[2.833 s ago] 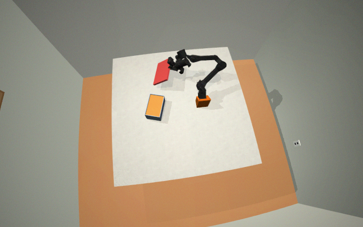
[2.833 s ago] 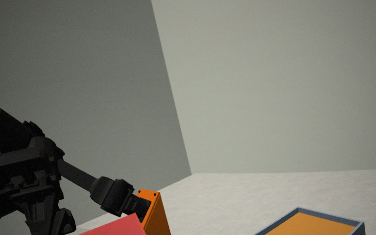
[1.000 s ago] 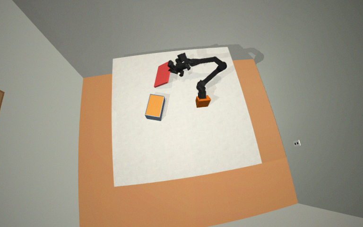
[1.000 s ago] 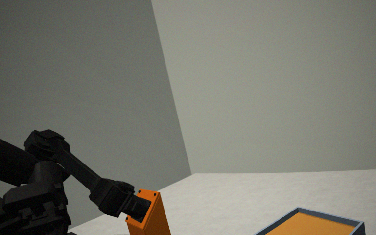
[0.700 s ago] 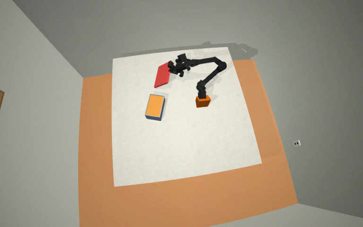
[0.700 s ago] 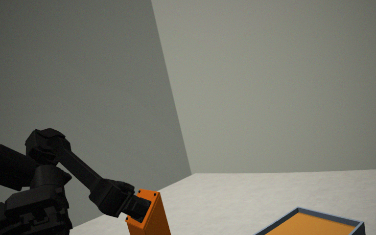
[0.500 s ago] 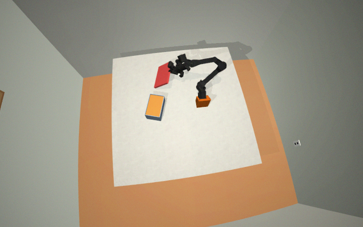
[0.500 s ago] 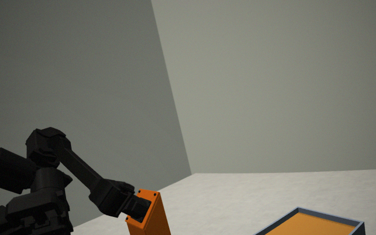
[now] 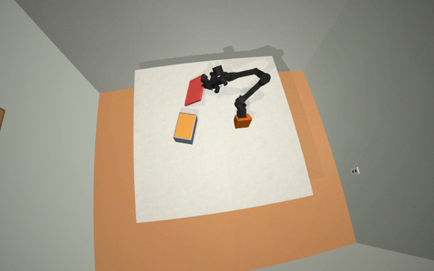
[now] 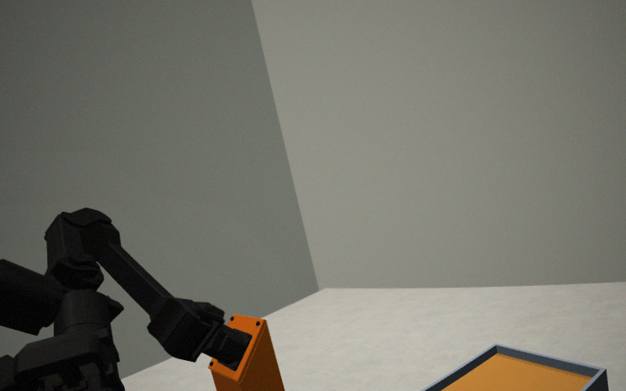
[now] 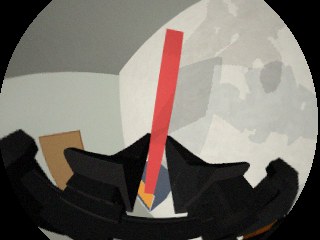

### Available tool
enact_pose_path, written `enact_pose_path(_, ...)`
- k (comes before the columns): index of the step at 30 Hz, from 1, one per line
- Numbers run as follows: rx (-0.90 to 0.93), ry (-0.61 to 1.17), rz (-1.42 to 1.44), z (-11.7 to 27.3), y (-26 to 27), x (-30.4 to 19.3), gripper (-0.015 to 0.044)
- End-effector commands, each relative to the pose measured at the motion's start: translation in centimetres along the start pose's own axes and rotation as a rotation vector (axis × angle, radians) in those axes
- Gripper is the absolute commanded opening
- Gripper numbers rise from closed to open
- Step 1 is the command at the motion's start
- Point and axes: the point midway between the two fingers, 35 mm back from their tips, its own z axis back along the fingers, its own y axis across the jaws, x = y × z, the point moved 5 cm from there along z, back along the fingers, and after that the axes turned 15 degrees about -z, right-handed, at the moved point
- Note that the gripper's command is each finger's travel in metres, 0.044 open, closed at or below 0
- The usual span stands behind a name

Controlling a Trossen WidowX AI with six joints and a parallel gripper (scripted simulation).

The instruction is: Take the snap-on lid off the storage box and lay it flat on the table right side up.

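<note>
We see the lid as smooth, matt plastic. The robot arm looks like dull black plastic. The tabletop seems matt, with faint mottling like paper.

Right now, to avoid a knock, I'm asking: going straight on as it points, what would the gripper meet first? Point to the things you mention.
Likely the white table [image 9: 212, 167] [image 10: 379, 334] [image 11: 240, 145]: the gripper [image 9: 204, 82] [image 10: 76, 380] [image 11: 158, 138] points down, shut on the red lid [image 9: 194, 92] [image 11: 169, 80]. How far off is unclear.
</note>
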Motion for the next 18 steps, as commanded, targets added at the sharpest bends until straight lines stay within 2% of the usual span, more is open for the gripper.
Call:
enact_pose_path(1,0.012,0.009,0.004,-0.12,0.03,-0.03,0.0)
enact_pose_path(18,0.013,0.009,0.005,-1.0,-0.96,0.23,0.0)
